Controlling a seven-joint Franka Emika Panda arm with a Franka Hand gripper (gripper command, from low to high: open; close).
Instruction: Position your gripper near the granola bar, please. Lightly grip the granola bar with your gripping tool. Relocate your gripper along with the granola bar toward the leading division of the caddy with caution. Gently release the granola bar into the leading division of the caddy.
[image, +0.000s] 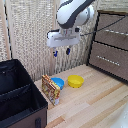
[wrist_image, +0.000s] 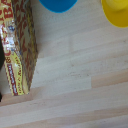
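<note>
Granola bar (image: 50, 89) stands on edge on the wooden table (image: 95, 105), leaning against or just beside the outer wall of the black caddy (image: 20, 97), with the blue bowl (image: 58, 82) close behind it and the yellow bowl (image: 75, 80) a little further to the exterior view's right. Its long axis runs along the caddy's wall, one end toward the camera, and its printed broad face looks outward. The gripper (image: 61, 52) hangs high above the bowls, fingers apart and holding nothing. The approach step appears to be in hand. The next move likely calls for descending toward the packet and turning the fingers to straddle its thin width.
</note>
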